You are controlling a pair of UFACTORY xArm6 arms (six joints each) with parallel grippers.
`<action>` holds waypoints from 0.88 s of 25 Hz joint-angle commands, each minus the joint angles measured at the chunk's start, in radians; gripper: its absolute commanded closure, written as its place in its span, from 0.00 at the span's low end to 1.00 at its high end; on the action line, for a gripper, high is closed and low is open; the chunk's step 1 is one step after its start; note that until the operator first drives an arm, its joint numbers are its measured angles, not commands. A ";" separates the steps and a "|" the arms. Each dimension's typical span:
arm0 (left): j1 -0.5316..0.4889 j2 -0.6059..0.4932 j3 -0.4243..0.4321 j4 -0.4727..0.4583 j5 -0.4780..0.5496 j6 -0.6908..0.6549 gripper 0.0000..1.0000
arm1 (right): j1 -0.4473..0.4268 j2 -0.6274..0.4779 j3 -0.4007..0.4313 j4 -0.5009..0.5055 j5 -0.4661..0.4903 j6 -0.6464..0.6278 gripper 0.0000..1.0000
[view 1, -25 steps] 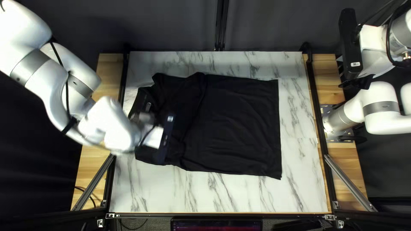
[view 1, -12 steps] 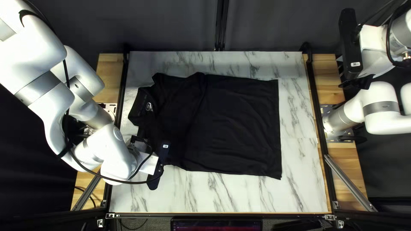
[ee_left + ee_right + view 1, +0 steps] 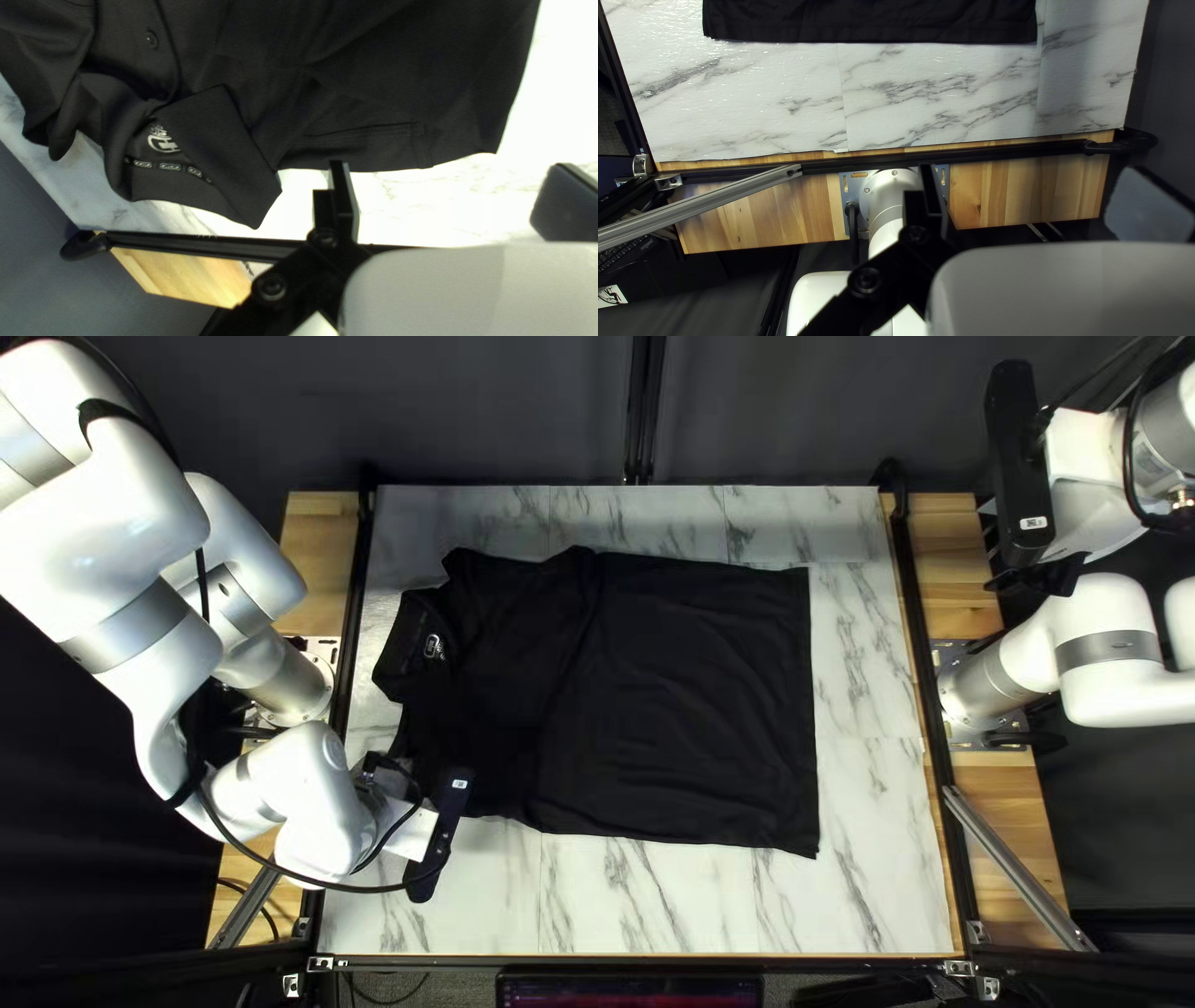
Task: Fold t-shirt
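In the top left view my left gripper (image 3: 436, 836) is at the shirt's near left corner, partly over bare marble. My right gripper (image 3: 1023, 473) is raised beyond the table's right edge. The black t-shirt (image 3: 685, 697) lies with its collar (image 3: 411, 641) toward the left and its hem toward the right; my left gripper hides part of its near left edge. In the left wrist view the gripper (image 3: 451, 199) is open, with the t-shirt (image 3: 374, 81) ahead of it and nothing between its fingers. In the right wrist view the gripper (image 3: 1039, 199) stands open and empty, the t-shirt (image 3: 871, 18) far ahead.
Marble-patterned tabletop (image 3: 697, 902) shows around the shirt. Black rails (image 3: 921, 672) run along both sides, over wooden boards (image 3: 984, 560). Slanting metal bars (image 3: 1018, 865) stand at the near corners. A dark curtain (image 3: 772, 411) hangs behind.
My left gripper has moved from over the shirt's collar end toward the table's near left corner, uncovering the collar. The visible shirt and my right arm have stayed put.
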 commanded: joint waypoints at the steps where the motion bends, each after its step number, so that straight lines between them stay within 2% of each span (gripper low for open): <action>1: 0.005 0.022 0.021 0.008 -0.048 -0.009 0.22 | 0.000 0.000 0.000 0.000 0.000 0.000 0.00; 6: -0.009 0.059 0.011 0.012 -0.077 -0.033 0.26 | 0.000 0.000 0.000 0.000 0.000 0.000 0.00; 11: -0.010 0.067 0.014 0.018 -0.086 -0.044 0.36 | 0.000 0.000 0.000 0.000 0.000 0.000 0.00; 12: -0.009 0.068 0.018 0.020 -0.092 -0.046 0.40 | 0.000 0.000 0.000 0.000 0.000 0.000 0.00; 13: -0.007 0.068 0.021 0.021 -0.095 -0.047 0.63 | 0.000 0.000 0.000 0.000 0.000 0.000 0.00; 14: -0.003 0.070 0.027 0.023 -0.104 -0.048 0.93 | 0.000 0.000 0.000 0.000 0.000 0.000 0.00; 16: -0.002 0.069 0.031 0.023 -0.107 -0.049 1.00 | 0.000 0.000 0.000 0.000 0.000 0.000 0.00; 22: 0.001 0.071 0.031 0.025 -0.109 -0.050 1.00 | 0.000 0.000 0.000 0.000 0.000 0.000 0.00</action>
